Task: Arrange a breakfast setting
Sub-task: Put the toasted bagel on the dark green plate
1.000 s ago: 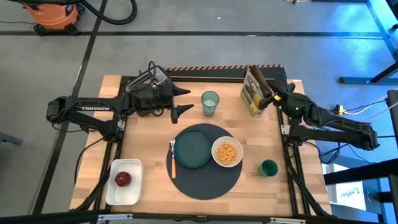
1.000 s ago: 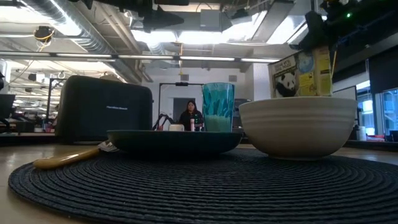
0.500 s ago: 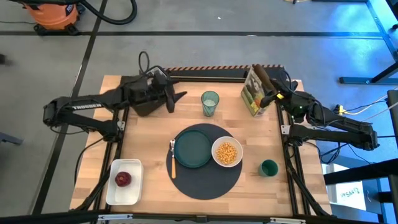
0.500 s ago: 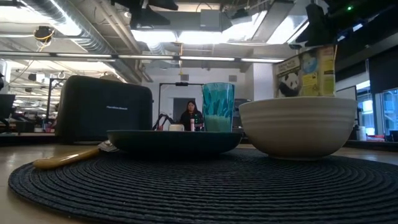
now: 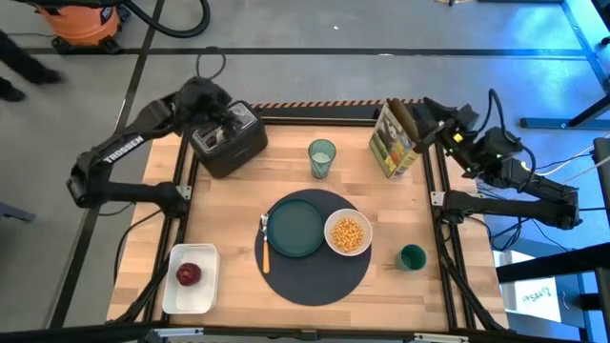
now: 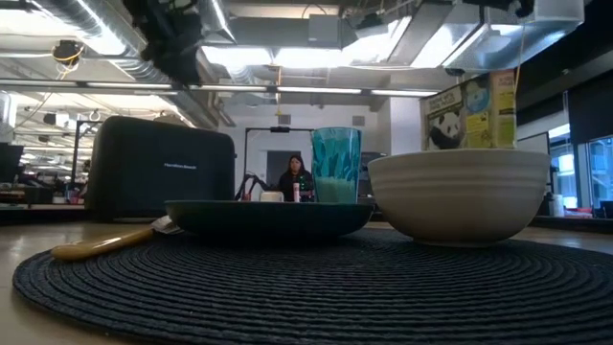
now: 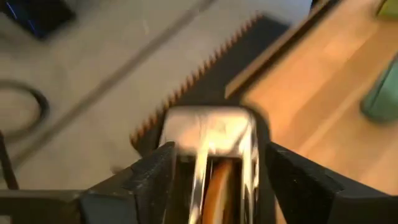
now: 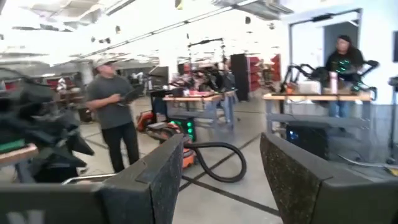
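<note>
Mat (image 5: 316, 250) round, woven, dark | bowl (image 5: 348, 232) white, ribbed | left gripper (image 7: 214, 171) jaws wide, empty | right gripper (image 8: 221, 163) jaws wide, empty

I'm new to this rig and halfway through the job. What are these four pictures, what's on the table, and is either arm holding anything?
You have two robot arms at a wooden table, each with a two-finger gripper. One picture looks straight down, one looks level across the tabletop, and two come from cameras on the wrists.

On the table, a dark mat carries a plate, a fork and a bowl of cereal. Behind them stand a tumbler, a cereal box and a toaster. A green cup sits to the right. An apple lies in a white tray.

The left gripper hangs open over the toaster, whose slot shows a brown edge, likely the bagel. The right gripper is open and empty, raised behind the box.
</note>
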Available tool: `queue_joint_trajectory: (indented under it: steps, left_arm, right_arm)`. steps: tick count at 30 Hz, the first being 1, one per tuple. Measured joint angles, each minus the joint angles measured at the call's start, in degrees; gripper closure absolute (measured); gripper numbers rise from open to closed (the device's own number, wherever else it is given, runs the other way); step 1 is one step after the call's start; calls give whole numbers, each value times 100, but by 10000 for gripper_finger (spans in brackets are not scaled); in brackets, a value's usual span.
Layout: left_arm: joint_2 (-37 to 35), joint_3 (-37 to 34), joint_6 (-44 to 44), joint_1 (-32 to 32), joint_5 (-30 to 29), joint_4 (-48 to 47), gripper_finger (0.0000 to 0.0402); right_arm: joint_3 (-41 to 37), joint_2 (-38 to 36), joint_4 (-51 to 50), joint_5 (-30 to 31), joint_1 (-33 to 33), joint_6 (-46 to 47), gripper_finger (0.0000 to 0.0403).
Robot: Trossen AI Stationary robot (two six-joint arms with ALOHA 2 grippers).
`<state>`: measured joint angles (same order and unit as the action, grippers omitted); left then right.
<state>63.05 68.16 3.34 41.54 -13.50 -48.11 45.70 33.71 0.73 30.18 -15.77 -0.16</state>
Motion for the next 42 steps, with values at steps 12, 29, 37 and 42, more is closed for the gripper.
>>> queue_joint_trajectory:
  steps: [12, 29, 37, 42]
  left_arm:
    - [300, 0, 472, 729, 993, -930, 250]
    - [1048, 9, 795, 1064, 1114, -1102, 330]
    - [811, -9, 732, 1065, 901, -1146, 390]
    - [257, -9, 454, 1027, 627, -1174, 392]
  right_arm:
    - [161, 564, -291, -444, 0, 144, 198]
    - [156, 494, -384, -569, 0, 209, 198]
    - [156, 503, -356, -402, 0, 270, 198]
    - [156, 499, -158, -383, 0, 268, 198]
